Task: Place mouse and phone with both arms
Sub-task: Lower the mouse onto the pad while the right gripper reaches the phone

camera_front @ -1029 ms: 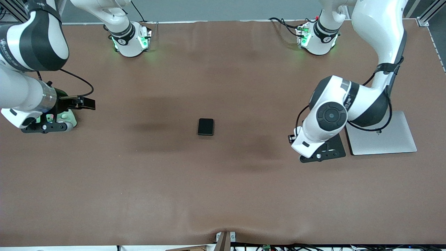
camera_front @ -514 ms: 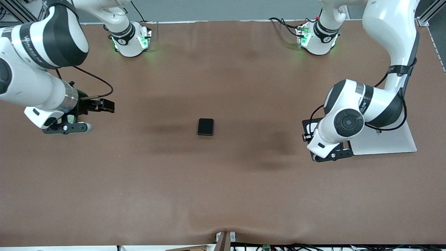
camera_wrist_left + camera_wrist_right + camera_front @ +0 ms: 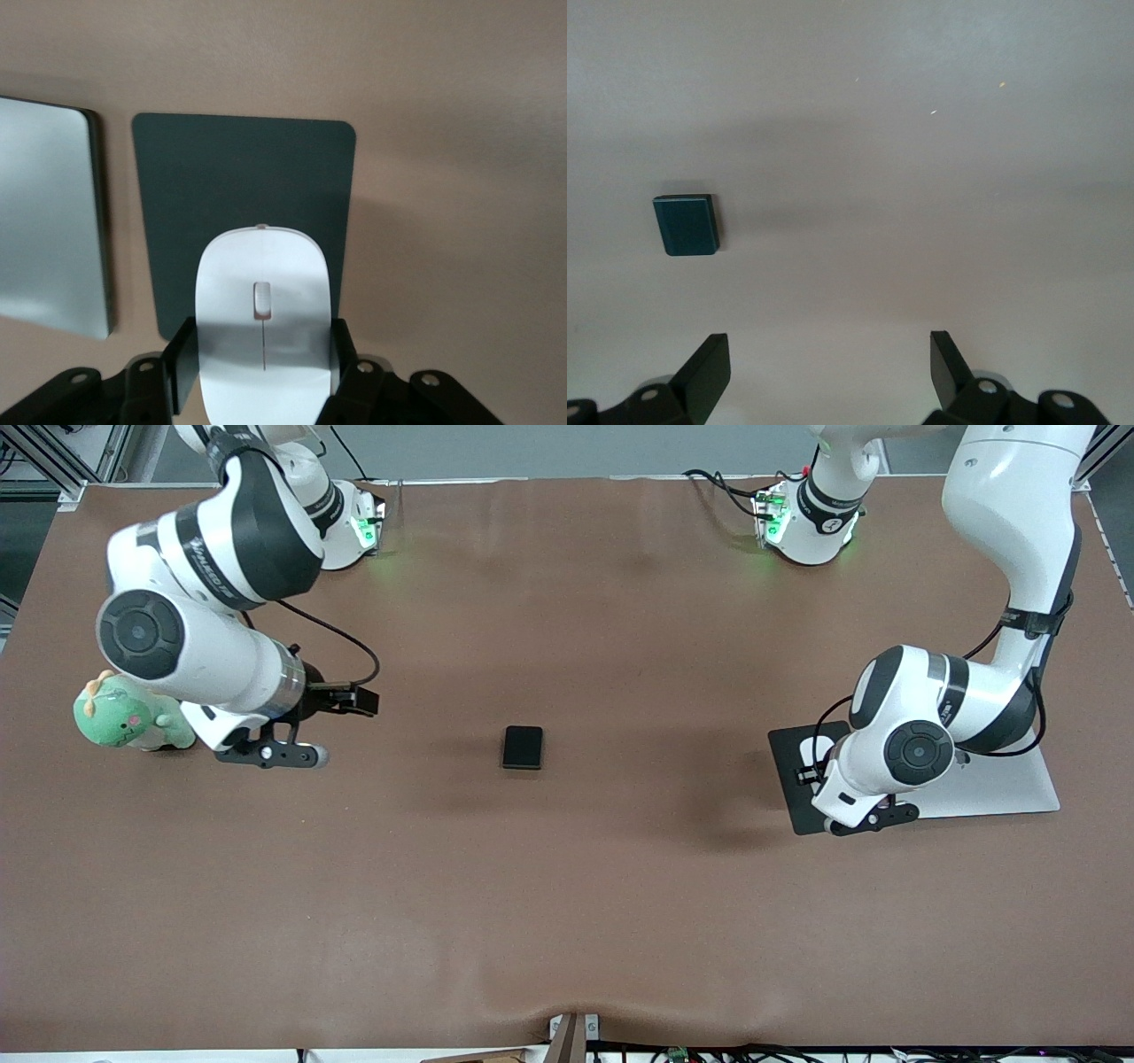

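Observation:
My left gripper (image 3: 263, 343) is shut on the white mouse (image 3: 264, 301), one finger on each of its sides, and holds it over the black mouse pad (image 3: 239, 177). In the front view the left gripper (image 3: 864, 813) hangs over the pad's (image 3: 790, 779) edge nearest the front camera, and the mouse is partly visible beside the wrist. The black phone (image 3: 523, 747) lies flat at the table's middle. My right gripper (image 3: 270, 755) is over bare table toward the right arm's end. It is open and empty (image 3: 830, 363), with the phone (image 3: 688, 225) some way ahead of it.
A silver laptop (image 3: 1001, 779) lies closed beside the mouse pad, at the left arm's end; it also shows in the left wrist view (image 3: 49, 221). A green plush toy (image 3: 128, 722) sits close beside the right arm's wrist.
The right arm has swung toward the table's middle, uncovering the green plush toy. The left arm has shifted toward the laptop with the mouse, uncovering the mouse pad.

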### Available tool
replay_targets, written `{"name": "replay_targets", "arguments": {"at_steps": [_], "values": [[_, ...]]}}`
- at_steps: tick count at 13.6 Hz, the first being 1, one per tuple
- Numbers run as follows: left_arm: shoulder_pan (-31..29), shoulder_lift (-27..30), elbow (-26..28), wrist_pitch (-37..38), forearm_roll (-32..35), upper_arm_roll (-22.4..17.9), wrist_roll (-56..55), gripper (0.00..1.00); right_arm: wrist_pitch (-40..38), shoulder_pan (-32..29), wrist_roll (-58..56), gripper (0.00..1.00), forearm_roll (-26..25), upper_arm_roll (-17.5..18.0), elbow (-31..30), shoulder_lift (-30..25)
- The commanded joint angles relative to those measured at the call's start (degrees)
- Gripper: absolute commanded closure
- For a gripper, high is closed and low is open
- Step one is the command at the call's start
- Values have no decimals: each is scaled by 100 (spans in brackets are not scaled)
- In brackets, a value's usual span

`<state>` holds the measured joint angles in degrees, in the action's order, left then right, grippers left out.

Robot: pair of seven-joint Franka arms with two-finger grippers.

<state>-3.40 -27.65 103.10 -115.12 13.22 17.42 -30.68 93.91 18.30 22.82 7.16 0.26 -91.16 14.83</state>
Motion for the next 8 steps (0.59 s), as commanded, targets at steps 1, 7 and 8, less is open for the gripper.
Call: {"name": "replay_targets", "arguments": {"at_steps": [1,7,8], "values": [[-231,58,473,-563,67,68,202,100,494,409,616,0,154,-52,-269,72],[-714,-135,694,-1152,67,77,711,100,1234,920,1145,0,373,-52,-350,433],[-802,-170,729,-1240,67,77,860,100,1331,999,1250,0,434,-52,-350,494]]}}
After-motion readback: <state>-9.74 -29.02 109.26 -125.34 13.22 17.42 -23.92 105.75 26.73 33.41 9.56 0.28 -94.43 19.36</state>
